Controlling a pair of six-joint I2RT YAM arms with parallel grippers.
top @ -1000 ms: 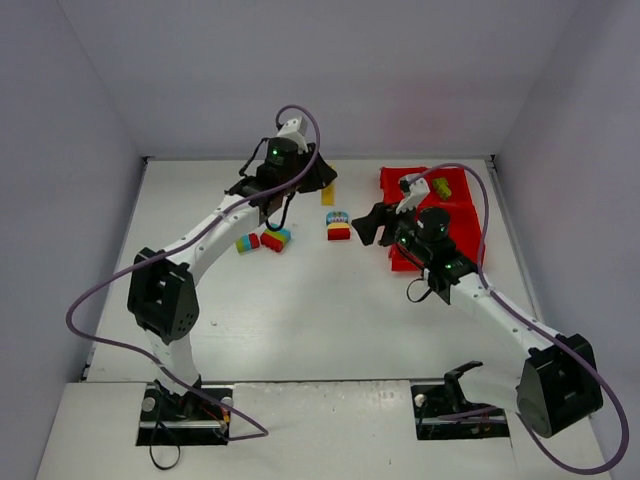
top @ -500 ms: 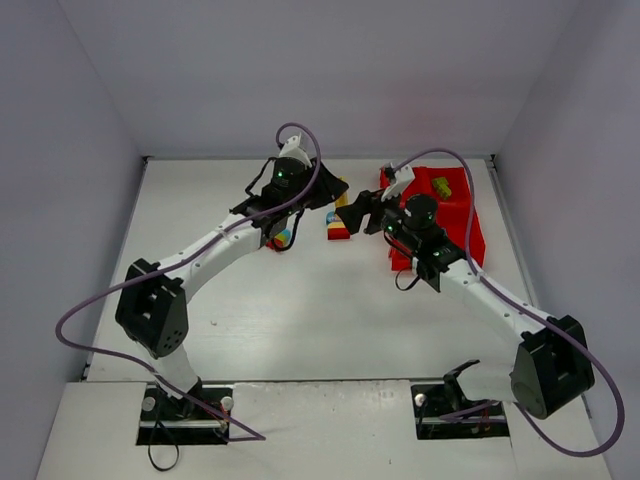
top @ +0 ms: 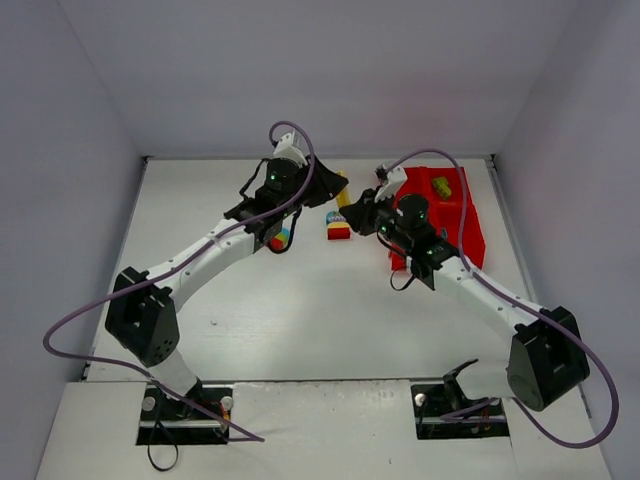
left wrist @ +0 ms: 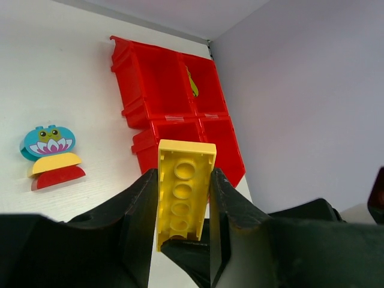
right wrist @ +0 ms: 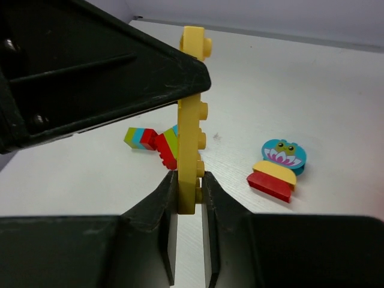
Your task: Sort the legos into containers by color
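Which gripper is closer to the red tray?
Right. The right gripper is beside the left edge of the tray; the left gripper is slightly farther left, both gripping one yellow brick.

My left arm (top: 205,250) and right arm (top: 490,297) are built alike: slim white links dotted with small dark fasteners, joined by bulky black motor housings, the largest (top: 142,318) at the end farthest from the jaws. Just behind each set of jaws a small green light (top: 271,180) glows on a black wrist block. A purple cable (top: 75,318) runs in a loose loop from each wrist back to a black mounting plate (top: 185,415). My left jaws have matte black fingers (left wrist: 135,240) with scuffed, pale-scratched edges; my right jaws have fingers (right wrist: 231,240) of the same black, flat-faced and lightly worn.
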